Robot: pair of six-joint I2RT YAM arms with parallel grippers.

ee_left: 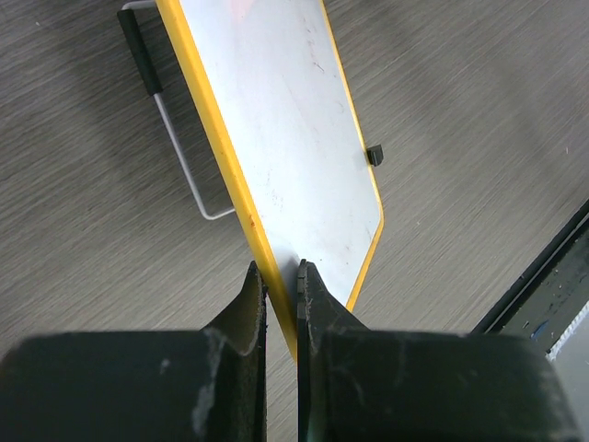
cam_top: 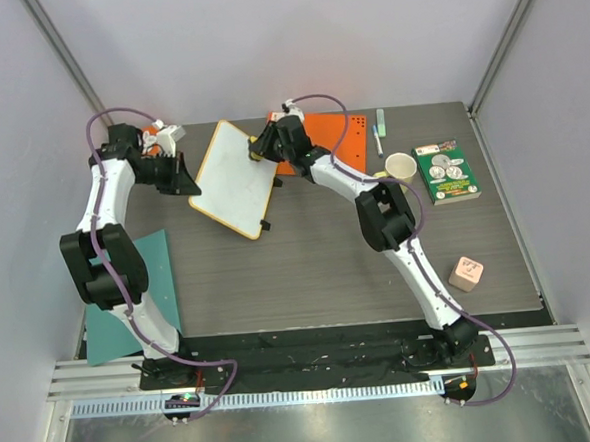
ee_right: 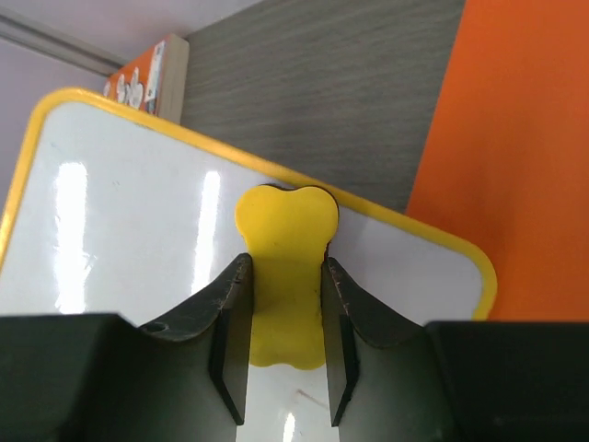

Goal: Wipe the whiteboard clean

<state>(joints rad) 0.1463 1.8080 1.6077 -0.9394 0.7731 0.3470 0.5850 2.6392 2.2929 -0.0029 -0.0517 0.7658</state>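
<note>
The whiteboard (cam_top: pixel 234 178) is white with a yellow-orange rim and lies tilted at the back middle of the table. Its face looks almost blank, with faint smudges. My left gripper (cam_top: pixel 182 175) is shut on the board's left rim (ee_left: pixel 267 276), pinching the edge between its fingers. My right gripper (cam_top: pixel 261 148) is over the board's far right edge and is shut on a yellow bone-shaped eraser (ee_right: pixel 285 276), which rests on the white surface (ee_right: pixel 129 230). A black clip (ee_left: pixel 374 155) sits on the board's edge.
An orange sheet (cam_top: pixel 332 139) with dark holes lies behind the right gripper. A teal sheet (cam_top: pixel 120 302) lies at the left front. A paper cup (cam_top: pixel 400 165), a green box (cam_top: pixel 446 172), a marker (cam_top: pixel 379 128) and a small block (cam_top: pixel 466 273) are on the right.
</note>
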